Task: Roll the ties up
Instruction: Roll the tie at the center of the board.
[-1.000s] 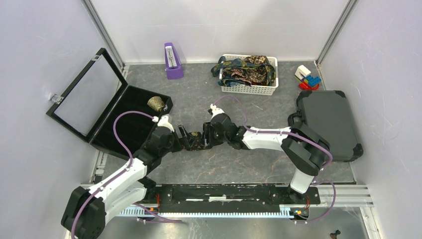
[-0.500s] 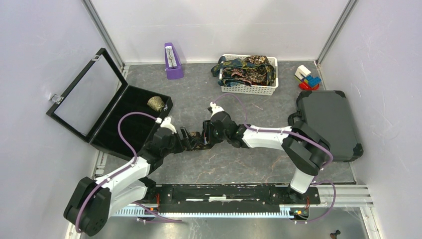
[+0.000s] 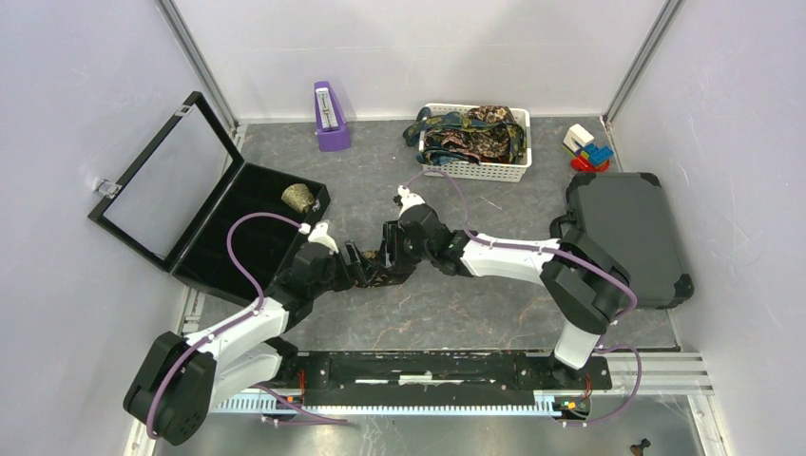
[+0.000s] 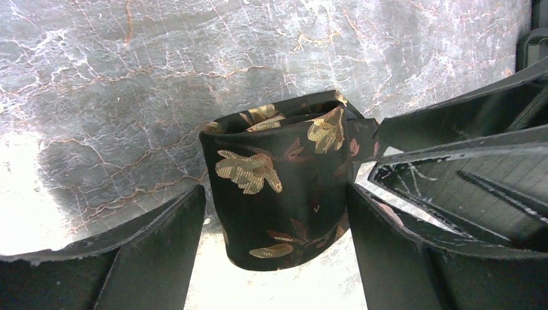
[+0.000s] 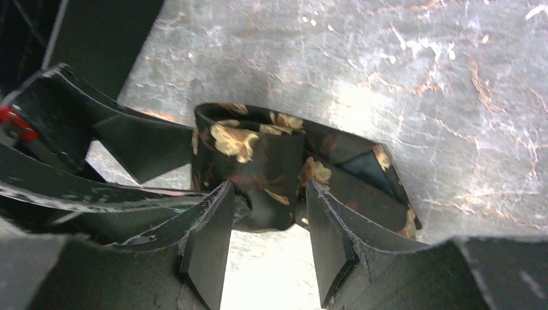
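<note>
A dark tie (image 3: 372,267) with gold leaf print lies rolled into a stubby bundle mid-table, between both grippers. In the left wrist view the roll (image 4: 284,194) sits inside my left gripper (image 4: 274,190). Its jaws stand wide, the right finger (image 4: 388,245) is against the cloth, and a thin gap shows at the left finger. My right gripper (image 5: 268,190) comes from the opposite side and is part open at the near fold of the roll (image 5: 258,155). The tie's loose pointed end (image 5: 381,168) trails off to the right. From above, the left gripper (image 3: 354,264) and right gripper (image 3: 388,255) almost meet.
A white basket (image 3: 475,171) at the back holds more ties (image 3: 470,133). An open black case (image 3: 238,242) on the left holds one rolled tie (image 3: 298,198). A purple object (image 3: 330,119), toy blocks (image 3: 589,147) and a closed grey case (image 3: 623,237) stand around.
The left gripper has slid further in around the roll and its jaws have narrowed a little. The right gripper has risen a little and edged away from the bases, holding the same opening.
</note>
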`<state>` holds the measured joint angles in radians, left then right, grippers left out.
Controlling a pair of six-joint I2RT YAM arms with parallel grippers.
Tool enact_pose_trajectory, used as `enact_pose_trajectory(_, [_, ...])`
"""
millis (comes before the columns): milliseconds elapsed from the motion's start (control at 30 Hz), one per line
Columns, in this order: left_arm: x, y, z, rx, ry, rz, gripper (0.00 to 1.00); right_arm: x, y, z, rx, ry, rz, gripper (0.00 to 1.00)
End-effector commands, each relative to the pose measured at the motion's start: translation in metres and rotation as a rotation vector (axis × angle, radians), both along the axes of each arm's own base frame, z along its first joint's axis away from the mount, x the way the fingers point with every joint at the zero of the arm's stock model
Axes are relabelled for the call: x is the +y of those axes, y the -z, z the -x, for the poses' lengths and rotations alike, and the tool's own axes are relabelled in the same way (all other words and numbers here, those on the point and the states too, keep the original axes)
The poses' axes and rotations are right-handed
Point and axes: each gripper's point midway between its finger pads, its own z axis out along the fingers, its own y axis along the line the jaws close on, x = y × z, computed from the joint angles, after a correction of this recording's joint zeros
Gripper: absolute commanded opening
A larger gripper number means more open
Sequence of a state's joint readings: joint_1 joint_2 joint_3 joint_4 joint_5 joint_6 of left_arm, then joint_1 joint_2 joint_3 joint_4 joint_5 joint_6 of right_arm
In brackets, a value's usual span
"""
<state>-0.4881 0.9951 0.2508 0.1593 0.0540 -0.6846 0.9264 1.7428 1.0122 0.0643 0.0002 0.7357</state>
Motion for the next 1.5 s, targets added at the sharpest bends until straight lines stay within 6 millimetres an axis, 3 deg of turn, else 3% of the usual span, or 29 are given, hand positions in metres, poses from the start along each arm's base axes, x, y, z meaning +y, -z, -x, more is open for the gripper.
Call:
enact_pose_trajectory(0, [-0.002,-0.005,-0.004,-0.032,0.008,0.014,0.85,0.014,-0.020,-0.016,-0.042,0.002,-0.039,0.52])
enact_pose_trajectory(433, [-0.003,-0.011,-0.002,-0.040,0.016,0.021,0.86,0.012,0.003,-0.014,-0.012,0.011,-0.015,0.51])
enact_pose_trajectory(567, [-0.003,-0.018,-0.001,-0.045,0.023,0.023,0.91,0.013,0.005,-0.015,-0.010,0.012,-0.015,0.51])
enact_pose_trajectory(900, [0.018,-0.033,0.000,-0.091,-0.075,0.003,0.94,0.009,0.012,-0.013,-0.002,0.015,-0.008,0.49])
enact_pose_trajectory(1467, [0.008,-0.019,-0.004,-0.064,-0.058,0.056,0.88,-0.001,0.024,-0.012,0.024,0.016,-0.003,0.46])
